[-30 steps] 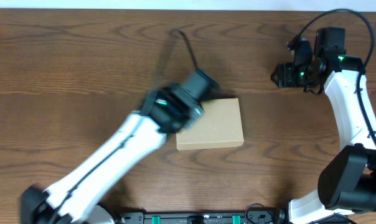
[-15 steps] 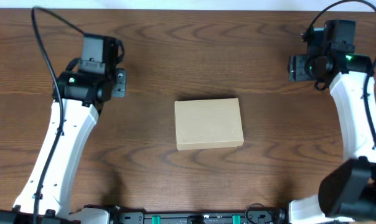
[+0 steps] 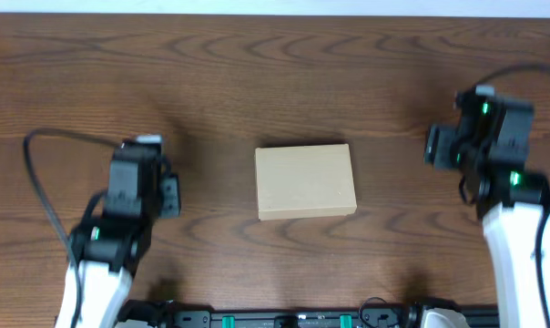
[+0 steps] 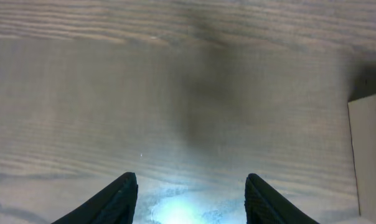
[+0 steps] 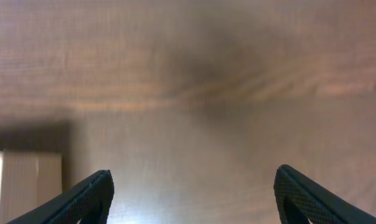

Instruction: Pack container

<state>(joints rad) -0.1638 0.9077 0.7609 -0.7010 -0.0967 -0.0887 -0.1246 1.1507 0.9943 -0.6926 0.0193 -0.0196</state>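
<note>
Overhead: cardboard box (image 3: 306,181) lies flat mid-table (image 3: 257,73), plain tan, top looks shut, between the arms and touching neither. I'd judge it light, thin-walled, crushable. I'd grip across opposite side walls, gently.
Left wrist: left gripper (image 4: 191,190) open, empty; box edge at right.
Right wrist: right gripper (image 5: 194,186) spread wide, empty; box lower left.

The small tan rectangular cardboard box (image 3: 306,181) lies closed on the dark wooden table (image 3: 257,73), the black left gripper (image 3: 168,196) well apart on its left side, the black right gripper (image 3: 436,146) well apart on its right.
</note>
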